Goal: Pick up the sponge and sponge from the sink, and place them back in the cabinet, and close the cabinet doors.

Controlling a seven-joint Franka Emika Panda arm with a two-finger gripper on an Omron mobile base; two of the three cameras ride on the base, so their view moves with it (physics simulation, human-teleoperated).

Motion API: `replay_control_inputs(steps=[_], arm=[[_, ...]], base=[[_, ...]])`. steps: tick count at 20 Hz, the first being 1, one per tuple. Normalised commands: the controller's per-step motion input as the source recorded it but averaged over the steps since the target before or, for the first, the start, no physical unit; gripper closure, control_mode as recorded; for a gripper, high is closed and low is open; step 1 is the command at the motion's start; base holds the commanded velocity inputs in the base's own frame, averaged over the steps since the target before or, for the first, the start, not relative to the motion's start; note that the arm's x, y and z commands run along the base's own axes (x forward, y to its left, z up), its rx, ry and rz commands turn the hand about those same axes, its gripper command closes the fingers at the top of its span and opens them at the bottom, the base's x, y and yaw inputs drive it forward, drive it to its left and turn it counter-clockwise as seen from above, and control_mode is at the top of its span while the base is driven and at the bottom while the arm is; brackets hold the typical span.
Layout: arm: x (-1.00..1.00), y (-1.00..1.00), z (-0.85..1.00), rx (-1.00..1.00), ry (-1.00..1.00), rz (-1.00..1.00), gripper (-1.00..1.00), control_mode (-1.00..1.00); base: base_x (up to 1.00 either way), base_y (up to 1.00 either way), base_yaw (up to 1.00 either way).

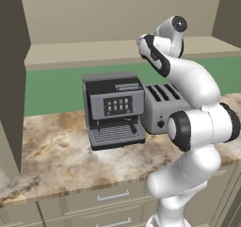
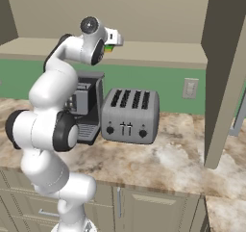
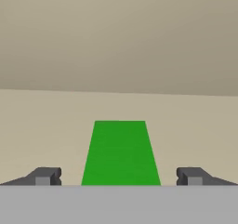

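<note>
- Gripper: the two dark fingertips stand spread wide, apart from the sponge on both sides; nothing pinched; in the right base view the hand reaches over the front edge of the cabinet shelf.
- Sponge, bright green top: lies flat on the beige shelf between the spread fingertips, touching neither; in the right base view a sliver of green and yellow shows just past the hand; judged light, soft and springy, not fragile, rough enough not to slip; best taken across its two long sides, low on the yellow base, with a mild squeeze; here it appears set down, one of two put away.
- Second sponge, dark-topped: not to be found in these pictures; presumably in the sink; same handling expected.
- Cabinet: open, beige interior, one shelf; contents seen: the green sponge alone; dark brown side panels at both edges.
- Cabinet door: stands swung outward at the right, edge-on in the right base view; closing not yet done.
- Counter, mottled stone, below the shelf: bears a coffee machine and, just beside it, a four-slot toaster; slots look empty.
- Drawers under the counter: shut; contents hidden.
</note>
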Motion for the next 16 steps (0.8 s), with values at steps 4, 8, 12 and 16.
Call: replay_control_inputs(steps=[4, 8, 12, 16], arm=[[-0.33, 0.00, -0.12, 0.00, 0.00, 0.00, -1.00, -1.00], [-0.36, 0.00, -0.09, 0.00, 0.00, 0.00, -1.00, -1.00], [-0.37, -0.01, 0.00, 0.00, 0.00, 0.00, -1.00, -1.00], [-0.39, -0.06, 0.00, 0.00, 0.00, 0.00, -1.00, -1.00]], base=[[0.00, 0.00, 0.00], [0.00, 0.00, 0.00], [0.00, 0.00, 0.00], [0.00, 0.00, 0.00]])
